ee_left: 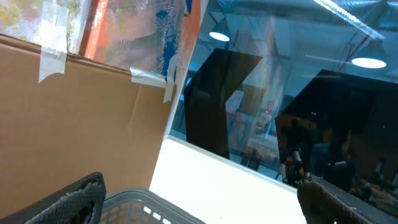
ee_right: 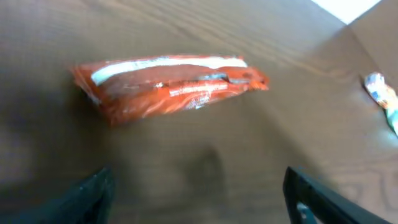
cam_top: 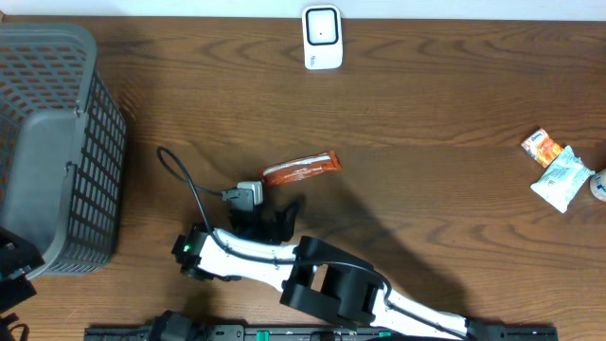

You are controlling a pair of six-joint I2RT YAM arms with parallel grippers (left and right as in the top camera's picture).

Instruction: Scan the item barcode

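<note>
right gripper [ee_right: 199, 202] — fingers wide, holding nothing, near the orange packet [ee_right: 168, 84] flat on the table [ee_right: 186, 162]. left gripper [ee_left: 205, 208] fingers wide, held high, away from the grey basket [ee_left: 134, 202].

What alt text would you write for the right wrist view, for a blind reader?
An orange packet lies flat on a brown wooden table, just ahead of the open right gripper, whose two dark fingers frame the lower corners with nothing between them. Another small packet shows at the right edge.
</note>
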